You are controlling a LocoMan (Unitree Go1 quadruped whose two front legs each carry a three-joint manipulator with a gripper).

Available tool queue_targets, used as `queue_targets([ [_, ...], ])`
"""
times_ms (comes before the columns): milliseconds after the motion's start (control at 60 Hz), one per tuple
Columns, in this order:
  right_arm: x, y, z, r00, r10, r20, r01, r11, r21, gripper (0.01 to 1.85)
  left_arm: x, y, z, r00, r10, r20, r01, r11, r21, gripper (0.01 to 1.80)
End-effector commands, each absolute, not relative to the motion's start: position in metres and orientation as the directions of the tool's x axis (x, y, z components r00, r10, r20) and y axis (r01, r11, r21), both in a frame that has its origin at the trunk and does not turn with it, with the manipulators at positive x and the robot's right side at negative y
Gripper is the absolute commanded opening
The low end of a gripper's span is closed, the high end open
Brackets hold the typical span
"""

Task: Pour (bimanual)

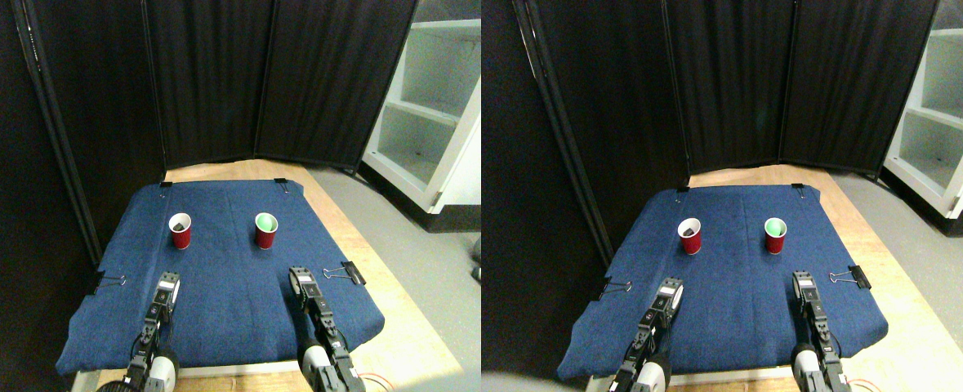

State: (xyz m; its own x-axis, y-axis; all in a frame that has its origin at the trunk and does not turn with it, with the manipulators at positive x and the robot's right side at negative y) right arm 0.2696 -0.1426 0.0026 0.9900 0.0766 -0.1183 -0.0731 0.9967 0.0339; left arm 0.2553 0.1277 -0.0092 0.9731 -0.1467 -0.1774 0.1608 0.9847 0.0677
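Two red cups are standing upright on the blue cloth, side by side in the far half, well apart from each other. Left cup is showing something small and dark inside on a white interior. Right cup is showing a green interior; can't tell what's in it. Left gripper is sitting near-left, pointing toward the left cup and clear of it. Right gripper is sitting near-right, just right of the right cup's line, also apart from it. Neither is holding anything; can't tell how the tips are set, too small. Cloth is lying on a wooden board, binder clips pinning its edges. Black folding screen is standing at the far side, white shelf unit far right.
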Motion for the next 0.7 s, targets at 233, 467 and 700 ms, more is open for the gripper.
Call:
queue_targets([
  [233, 0.2718, -0.1401, 0.0068, 0.992, 0.096, -0.088, -0.094, 0.995, 0.018, 0.22, 0.254, 0.1272, -0.0045, 0.969, -0.186, -0.165, 0.197, 0.979, 0.054, 0.01],
  [467, 0.2717, -0.1393, 0.0065, 0.992, 0.09, -0.088, -0.088, 0.996, 0.022, 0.22, 0.2525, 0.1268, -0.0014, 0.968, -0.185, -0.171, 0.202, 0.975, 0.087, 0.01],
  [700, 0.2744, -0.1382, 0.0078, 0.989, 0.142, -0.032, -0.14, 0.989, 0.05, 0.21, 0.2542, 0.1262, 0.0002, 0.973, -0.193, -0.127, 0.196, 0.98, 0.014, 0.54],
])
